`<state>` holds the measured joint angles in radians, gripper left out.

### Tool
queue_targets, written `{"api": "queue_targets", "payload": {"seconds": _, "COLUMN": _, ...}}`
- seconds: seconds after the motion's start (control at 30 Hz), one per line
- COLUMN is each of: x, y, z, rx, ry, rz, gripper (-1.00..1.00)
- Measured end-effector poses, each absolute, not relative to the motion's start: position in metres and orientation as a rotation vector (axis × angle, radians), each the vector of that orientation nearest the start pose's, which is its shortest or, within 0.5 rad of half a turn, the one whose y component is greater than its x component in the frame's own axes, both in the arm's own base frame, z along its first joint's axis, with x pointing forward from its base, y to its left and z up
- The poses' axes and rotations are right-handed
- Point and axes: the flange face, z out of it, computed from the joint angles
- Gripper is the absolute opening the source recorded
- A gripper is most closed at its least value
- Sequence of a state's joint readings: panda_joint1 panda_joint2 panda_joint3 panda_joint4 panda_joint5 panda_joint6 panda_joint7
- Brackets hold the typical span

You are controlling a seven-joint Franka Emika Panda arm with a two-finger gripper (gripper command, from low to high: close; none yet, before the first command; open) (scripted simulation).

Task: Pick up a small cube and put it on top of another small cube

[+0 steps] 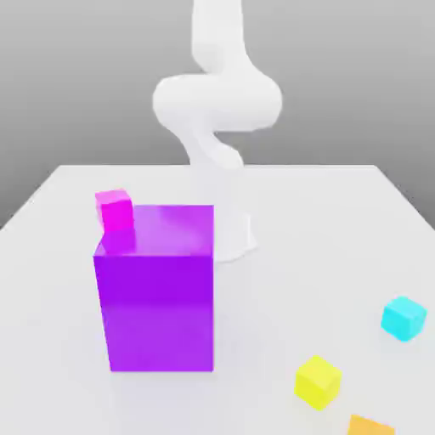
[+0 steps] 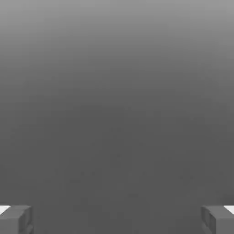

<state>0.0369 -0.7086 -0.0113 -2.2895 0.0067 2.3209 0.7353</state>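
The small orange cube [image 1: 371, 425] lies on the white table [image 1: 323, 221] at the near edge, toward the exterior view's right, cut off by the picture's border. The small magenta-pink cube [image 1: 114, 209] sits at the far left corner of a big purple block [image 1: 157, 310]; I cannot tell whether it rests on the block or stands just behind it. In the hand view my gripper [image 2: 117, 220] is open, its two grey fingertips [image 2: 16, 219] set far apart with nothing between them, facing a plain grey background.
A yellow cube [image 1: 318, 381] and a cyan cube [image 1: 403, 319] lie on the table at the exterior view's right. The arm's white base [image 1: 234, 238] stands mid-table behind the purple block, and the arm [image 1: 217, 93] rises from it.
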Motion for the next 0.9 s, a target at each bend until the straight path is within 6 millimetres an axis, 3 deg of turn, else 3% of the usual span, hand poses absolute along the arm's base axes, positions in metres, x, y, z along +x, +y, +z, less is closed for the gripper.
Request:
{"api": "queue_targets", "payload": {"seconds": 0.23, "x": 0.46, "y": 0.042, "z": 0.599, "rx": -2.744, "ry": 0.653, "rz": -0.762, "gripper": 0.0}}
{"api": "queue_targets", "payload": {"seconds": 0.47, "x": 0.516, "y": 0.086, "z": 0.496, "rx": -2.913, "ry": 0.34, "rz": -0.555, "gripper": 0.0}}
{"api": "queue_targets", "payload": {"seconds": 0.7, "x": 0.543, "y": 0.137, "z": 0.38, "rx": -3.028, "ry": -0.016, "rz": -0.336, "gripper": 0.0}}
{"api": "queue_targets", "payload": {"seconds": 0.9, "x": 0.546, "y": 0.167, "z": 0.273, "rx": -3.084, "ry": -0.313, "rz": -0.141, "gripper": 0.0}}
